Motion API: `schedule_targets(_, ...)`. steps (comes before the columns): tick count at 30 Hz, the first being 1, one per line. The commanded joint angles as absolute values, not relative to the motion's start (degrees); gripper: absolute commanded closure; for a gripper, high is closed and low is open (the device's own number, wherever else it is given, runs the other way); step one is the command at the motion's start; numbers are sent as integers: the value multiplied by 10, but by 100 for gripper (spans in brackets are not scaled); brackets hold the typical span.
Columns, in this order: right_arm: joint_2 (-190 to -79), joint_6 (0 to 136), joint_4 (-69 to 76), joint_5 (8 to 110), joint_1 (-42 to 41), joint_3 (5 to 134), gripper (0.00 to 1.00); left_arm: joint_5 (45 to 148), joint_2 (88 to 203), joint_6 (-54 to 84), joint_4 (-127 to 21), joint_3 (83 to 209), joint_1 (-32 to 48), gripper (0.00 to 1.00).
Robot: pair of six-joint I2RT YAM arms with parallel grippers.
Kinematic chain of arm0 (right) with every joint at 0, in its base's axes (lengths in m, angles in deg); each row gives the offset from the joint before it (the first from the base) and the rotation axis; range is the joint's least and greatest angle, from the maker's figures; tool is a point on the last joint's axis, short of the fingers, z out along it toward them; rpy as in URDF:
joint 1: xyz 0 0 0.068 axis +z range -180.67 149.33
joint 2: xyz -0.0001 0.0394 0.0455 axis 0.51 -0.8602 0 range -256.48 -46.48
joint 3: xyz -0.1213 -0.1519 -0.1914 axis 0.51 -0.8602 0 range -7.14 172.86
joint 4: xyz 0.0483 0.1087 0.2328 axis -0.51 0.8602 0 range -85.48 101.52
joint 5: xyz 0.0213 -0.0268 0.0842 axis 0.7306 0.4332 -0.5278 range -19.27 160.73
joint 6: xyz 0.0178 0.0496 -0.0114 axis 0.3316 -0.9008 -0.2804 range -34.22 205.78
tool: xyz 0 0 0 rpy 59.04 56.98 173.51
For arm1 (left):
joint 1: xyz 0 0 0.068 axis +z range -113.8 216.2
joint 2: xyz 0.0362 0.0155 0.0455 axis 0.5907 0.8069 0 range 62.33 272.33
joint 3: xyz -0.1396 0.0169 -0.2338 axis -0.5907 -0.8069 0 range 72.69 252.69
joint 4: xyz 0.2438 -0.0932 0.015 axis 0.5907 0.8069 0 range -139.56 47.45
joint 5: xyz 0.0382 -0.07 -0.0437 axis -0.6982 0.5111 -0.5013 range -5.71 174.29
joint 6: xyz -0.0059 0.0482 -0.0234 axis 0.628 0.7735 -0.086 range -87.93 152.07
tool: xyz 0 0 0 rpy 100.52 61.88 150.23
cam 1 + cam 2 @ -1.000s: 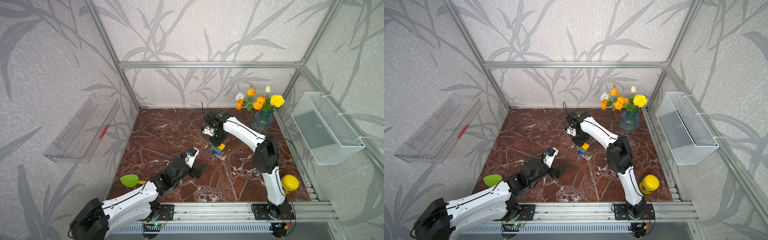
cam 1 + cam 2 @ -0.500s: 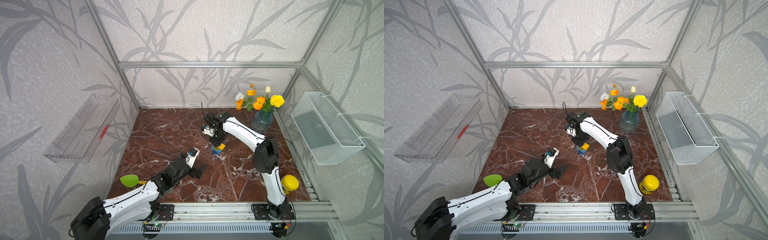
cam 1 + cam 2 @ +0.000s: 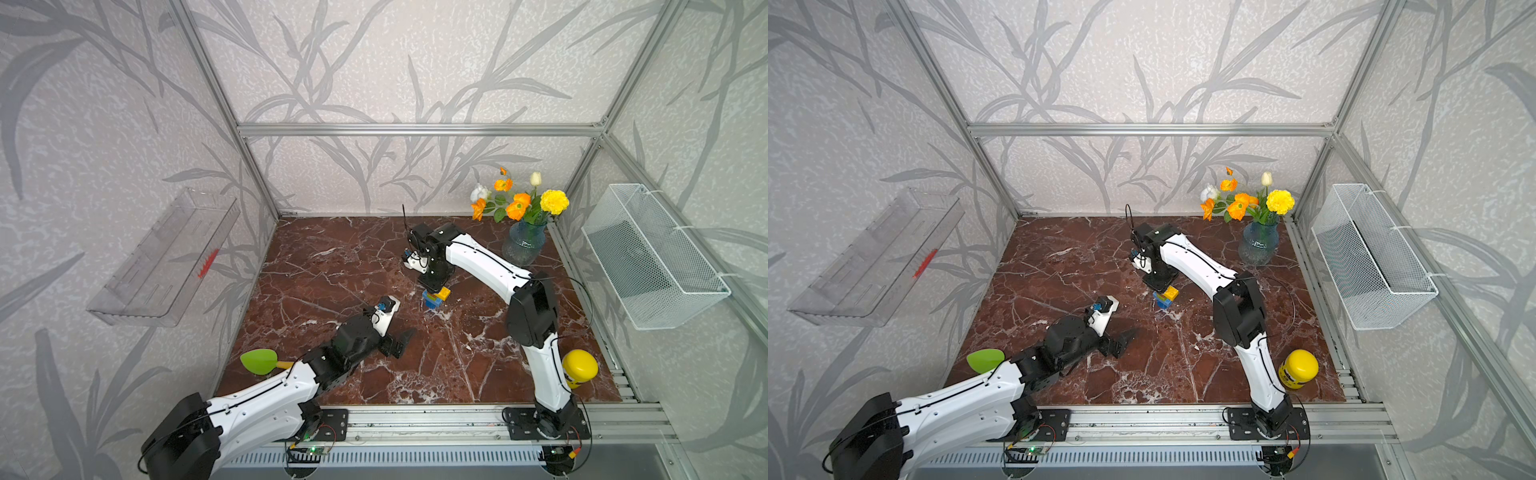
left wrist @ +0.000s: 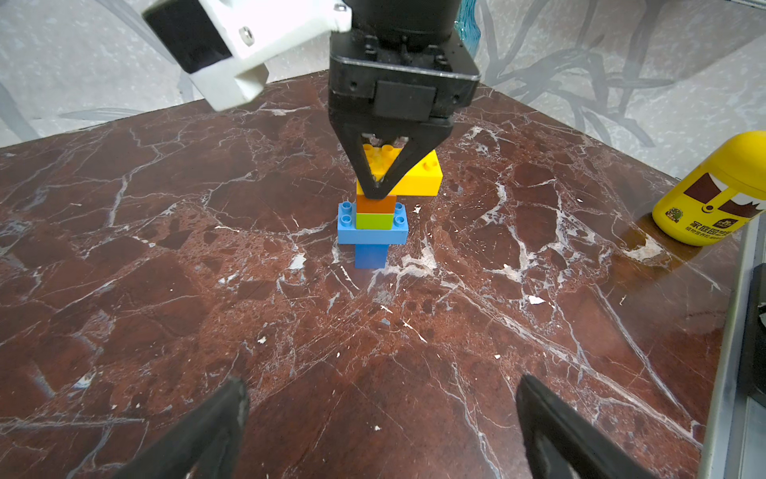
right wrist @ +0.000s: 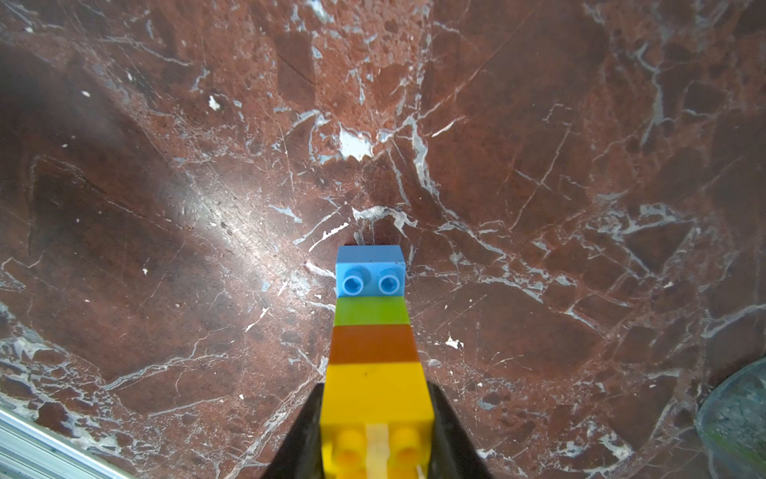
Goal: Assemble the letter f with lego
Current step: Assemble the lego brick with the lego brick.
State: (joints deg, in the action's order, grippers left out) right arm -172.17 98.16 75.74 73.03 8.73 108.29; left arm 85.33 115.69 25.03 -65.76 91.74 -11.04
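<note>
Red-brown marble tabletop (image 3: 332, 266) w/ white veins. Blue glass vase (image 3: 523, 247) of orange & yellow flowers (image 3: 517, 199) in far right corner. Yellow bottle (image 3: 1298, 370) upright, front right. White wire basket (image 3: 652, 257) on right wall, clear plastic tray (image 3: 162, 262) on left wall. Green leaf-shaped thing (image 3: 259, 360) front left.

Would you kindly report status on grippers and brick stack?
Right gripper shut on yellow bar atop upright stack. Left gripper open, well back. Nothing in the way.
</note>
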Motion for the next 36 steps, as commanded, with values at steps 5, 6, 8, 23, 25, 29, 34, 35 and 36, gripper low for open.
schedule_targets(5, -1788, 981, 749, 741, 84, 1025, 94, 863, 1149, 257, -656, 934, -112, 1)
schedule_targets(6, -1784, 981, 746, 741, 84, 1023, 94, 864, 1148, 256, -655, 934, -112, 1)
schedule_targets(8, -1776, 980, 740, 743, 84, 1018, 94, 865, 1146, 256, -655, 933, -112, 1)
schedule_targets(23, -1726, 979, 729, 758, 84, 1027, 86, 865, 1139, 253, -655, 930, -112, 1)
schedule_targets(25, -1720, 979, 730, 758, 84, 1031, 84, 865, 1139, 254, -655, 930, -112, 1)
schedule_targets(29, -1710, 981, 737, 761, 84, 1043, 81, 865, 1138, 254, -655, 929, -112, 1)
schedule_targets(34, -1699, 982, 745, 761, 84, 1059, 70, 864, 1139, 253, -658, 926, -112, 1)
schedule_targets(35, -1694, 983, 743, 760, 84, 1059, 67, 864, 1139, 253, -657, 927, -112, 1)
schedule_targets(36, -1689, 983, 741, 760, 84, 1059, 64, 864, 1140, 253, -658, 927, -113, 1)
